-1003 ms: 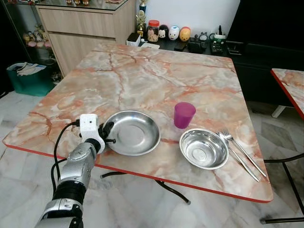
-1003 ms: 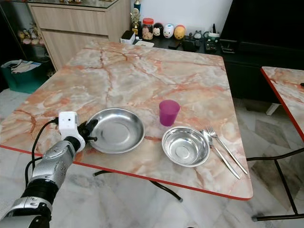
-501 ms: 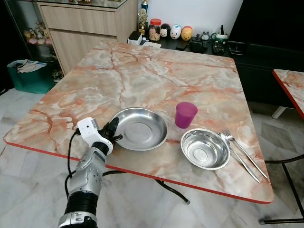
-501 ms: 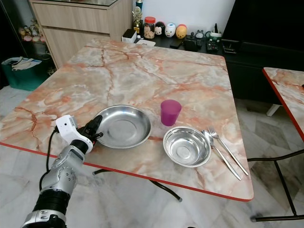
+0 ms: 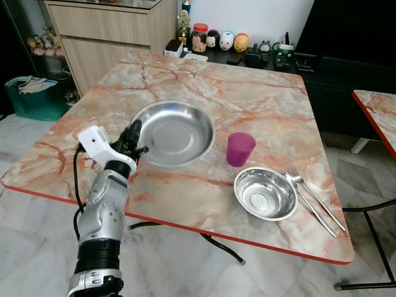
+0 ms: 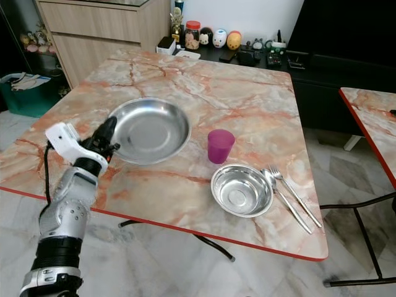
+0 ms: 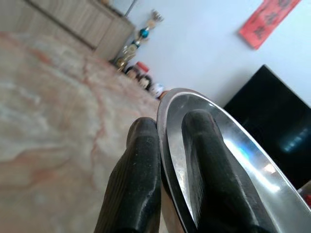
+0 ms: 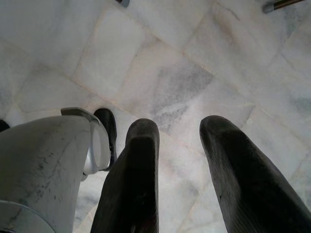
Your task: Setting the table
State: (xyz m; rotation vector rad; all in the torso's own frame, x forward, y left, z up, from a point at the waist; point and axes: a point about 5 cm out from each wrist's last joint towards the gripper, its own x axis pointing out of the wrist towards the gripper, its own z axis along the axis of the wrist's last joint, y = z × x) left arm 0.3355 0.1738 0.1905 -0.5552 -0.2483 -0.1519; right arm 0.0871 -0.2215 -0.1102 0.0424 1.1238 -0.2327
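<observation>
Two black fingers (image 7: 141, 194) of the left end effector (image 5: 131, 143) pinch the plate (image 5: 176, 133) rim at its 9 o'clock, arm stretched up over the desk (image 5: 247, 105) edge. Right end effector (image 8: 180, 184) hangs parted above the floor (image 8: 160, 63).

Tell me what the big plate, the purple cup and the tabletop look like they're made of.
Plate, gripped at its rim by the left hand: polished metal, probably stainless steel, mirror-like reflections. Purple cup: likely plastic, matte, opaque. Tabletop: glossy pink marble pattern, red edge suggests laminate, not stone.
</observation>
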